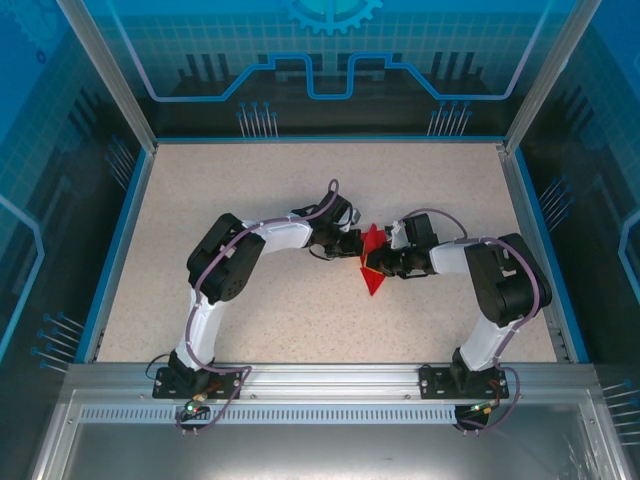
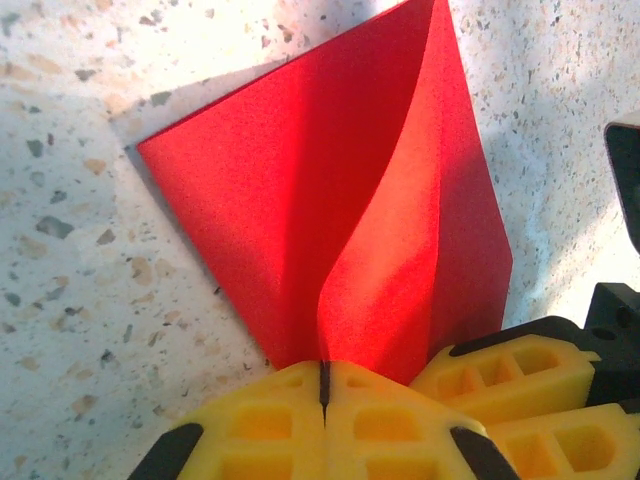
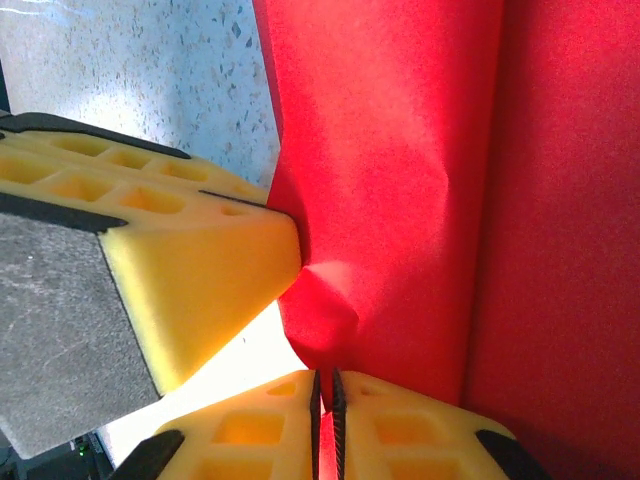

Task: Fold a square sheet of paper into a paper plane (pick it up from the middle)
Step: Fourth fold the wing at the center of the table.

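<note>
Folding seems barely begun: the thin, bright red square sheet of paper (image 2: 300,200) rests mid-table on the speckled beige table (image 1: 250,310) with one soft centre bend, its edge clamped by the fully closed left gripper (image 2: 323,390) and right gripper (image 3: 326,405), nose and wing folds not yet made.

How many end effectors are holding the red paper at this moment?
2. In the top view, the left end effector pinches the red paper from its left side, and the right end effector pinches it from its right side.
</note>
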{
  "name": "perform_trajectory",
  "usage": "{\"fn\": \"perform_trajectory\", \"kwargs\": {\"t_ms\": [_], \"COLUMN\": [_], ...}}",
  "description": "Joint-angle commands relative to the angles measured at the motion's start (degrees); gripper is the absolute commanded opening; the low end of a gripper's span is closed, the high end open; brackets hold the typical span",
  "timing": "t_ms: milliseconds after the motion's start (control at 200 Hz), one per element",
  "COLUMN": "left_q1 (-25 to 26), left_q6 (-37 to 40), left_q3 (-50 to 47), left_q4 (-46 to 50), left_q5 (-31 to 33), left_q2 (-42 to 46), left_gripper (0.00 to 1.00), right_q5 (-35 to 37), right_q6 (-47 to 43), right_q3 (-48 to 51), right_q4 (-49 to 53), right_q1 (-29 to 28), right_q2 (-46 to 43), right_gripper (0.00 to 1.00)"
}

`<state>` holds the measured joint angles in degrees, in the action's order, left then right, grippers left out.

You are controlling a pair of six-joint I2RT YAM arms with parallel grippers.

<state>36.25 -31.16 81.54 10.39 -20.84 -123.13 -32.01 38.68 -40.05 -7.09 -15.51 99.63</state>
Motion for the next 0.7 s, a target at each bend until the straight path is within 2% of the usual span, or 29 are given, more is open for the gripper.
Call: {"fn": "perform_trajectory", "kwargs": {"t_ms": [0, 345, 695], "left_q1": [-0.4, -0.4, -0.8], "left_q6": [1.6, 4.1, 4.5], "left_q3": [2.1, 3.4, 3.2], "left_q4": [2.1, 4.8, 4.7], "left_q5": [0.1, 2.4, 2.8], "left_q2": [-1.6, -3.7, -4.3], "left_gripper": [0.02, 0.00, 0.00], "right_q5": [0.3, -0.9, -0.1], "right_q6": [-1.1, -1.0, -1.4], "right_q3": [0.9, 1.4, 4.1], "right_q4": [2.1, 3.3, 6.6], "right_q1": [-0.7, -1.1, -2.1], "right_q2": [-1.4, -6.0, -10.0], "right_gripper": [0.14, 0.18, 0.16]}}
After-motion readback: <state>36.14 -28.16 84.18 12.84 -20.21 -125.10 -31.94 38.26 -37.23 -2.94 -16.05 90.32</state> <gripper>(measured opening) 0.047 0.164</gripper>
